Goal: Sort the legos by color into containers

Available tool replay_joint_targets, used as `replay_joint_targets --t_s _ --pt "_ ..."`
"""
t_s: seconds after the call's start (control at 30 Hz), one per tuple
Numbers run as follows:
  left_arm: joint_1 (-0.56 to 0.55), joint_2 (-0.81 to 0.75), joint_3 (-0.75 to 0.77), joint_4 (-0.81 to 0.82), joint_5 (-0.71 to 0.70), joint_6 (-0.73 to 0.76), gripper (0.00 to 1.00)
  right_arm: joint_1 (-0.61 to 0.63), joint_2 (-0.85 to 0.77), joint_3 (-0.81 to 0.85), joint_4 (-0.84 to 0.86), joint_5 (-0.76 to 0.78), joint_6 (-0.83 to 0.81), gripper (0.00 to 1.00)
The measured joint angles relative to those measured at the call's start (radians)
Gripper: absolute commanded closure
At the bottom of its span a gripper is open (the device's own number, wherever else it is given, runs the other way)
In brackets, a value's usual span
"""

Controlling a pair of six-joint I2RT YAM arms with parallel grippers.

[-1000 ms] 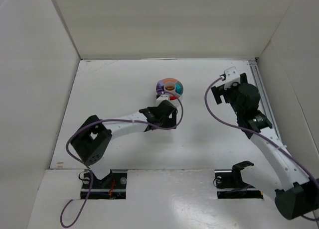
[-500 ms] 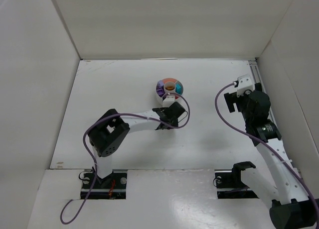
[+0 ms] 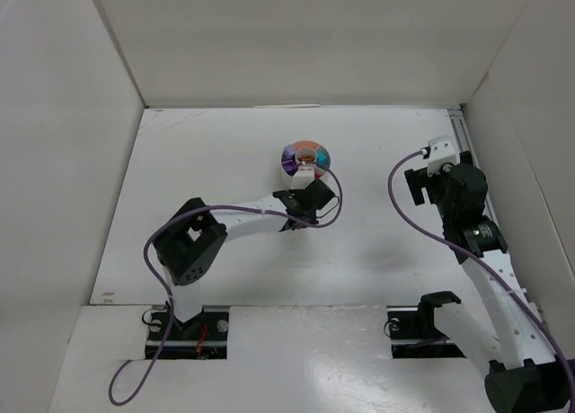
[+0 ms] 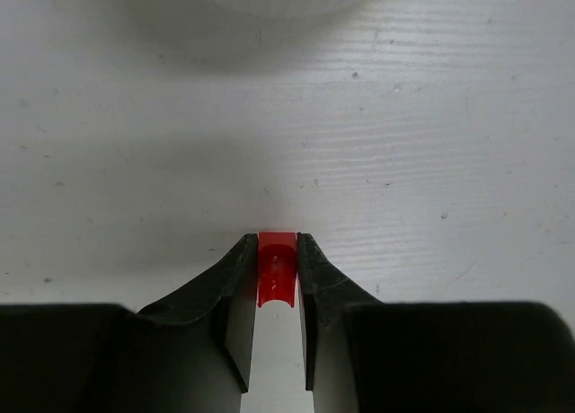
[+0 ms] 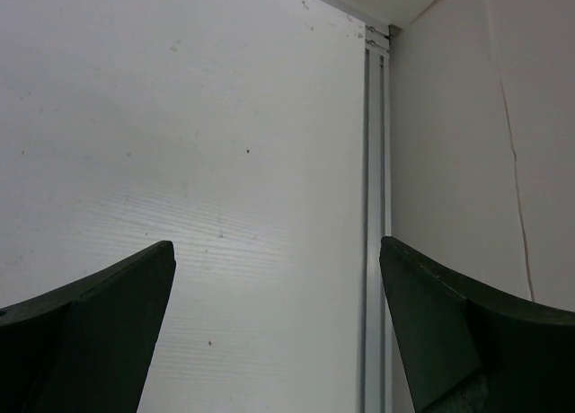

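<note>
While the white worktop fills most of the overhead view, the two arms take up its near half. The left arm reaches forward and inward from its base, a purple cable looping along it. The right arm stands up along the far right side.

The right hand hangs above bare worktop with its fingers spread wide and nothing between them. A thin metal rail runs ahead of it and slightly to its right, where the worktop meets the side wall.

The left hand is low over the worktop, its fingers drawn in close. Just ahead of it sits the round white dish, whose ribbed outer wall fills the top edge of the left wrist view. From above, purple, orange and teal show in the dish's sections, though single pieces there are too small to tell apart.

Smallest of all is the red lego. It is pinched between the left hand's fingertips, one pressing each side. Whether the lego touches the worktop cannot be told.
</note>
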Motion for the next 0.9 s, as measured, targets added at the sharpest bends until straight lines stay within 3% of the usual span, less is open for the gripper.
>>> replay_joint_targets --t_s 0.33,0.73,0.9 --pt "0.083 -0.148 0.131 0.052 -0.040 0.138 0.97 -0.007 -0.003 0.000 -0.003 0.006 -0.008 0.00" --pt "0.156 -0.092 0.247 0.115 -0.028 0.262 0.94 -0.022 0.056 0.002 -0.003 0.037 -0.026 0.00" --pt "0.174 -0.045 0.251 0.124 -0.022 0.285 0.87 -0.026 0.090 0.005 -0.003 0.041 -0.027 0.00"
